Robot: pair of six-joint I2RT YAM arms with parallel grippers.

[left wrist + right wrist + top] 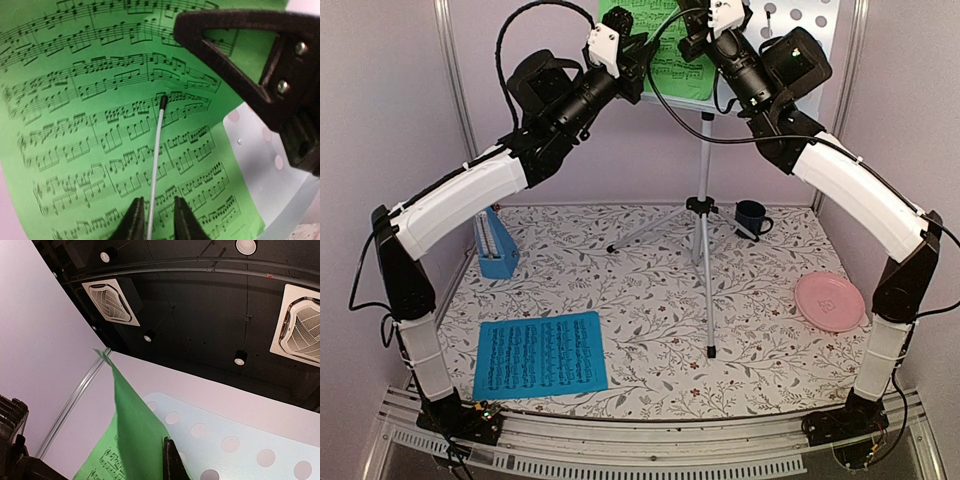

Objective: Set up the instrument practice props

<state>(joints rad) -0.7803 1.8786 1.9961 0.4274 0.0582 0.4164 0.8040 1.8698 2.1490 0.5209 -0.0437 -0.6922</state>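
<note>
Green sheet (670,72) is at top centre of the overhead frame, against the perforated desk (810,25) of the music stand (705,200), between both grippers. Your left gripper (637,50) has its jaws slightly apart either side of a white wire (156,150). Your right gripper (694,40) meets the sheet's edge, clenched on it. Blue sheet (542,355) lies lower left, metronome (498,245) mid-left
</note>
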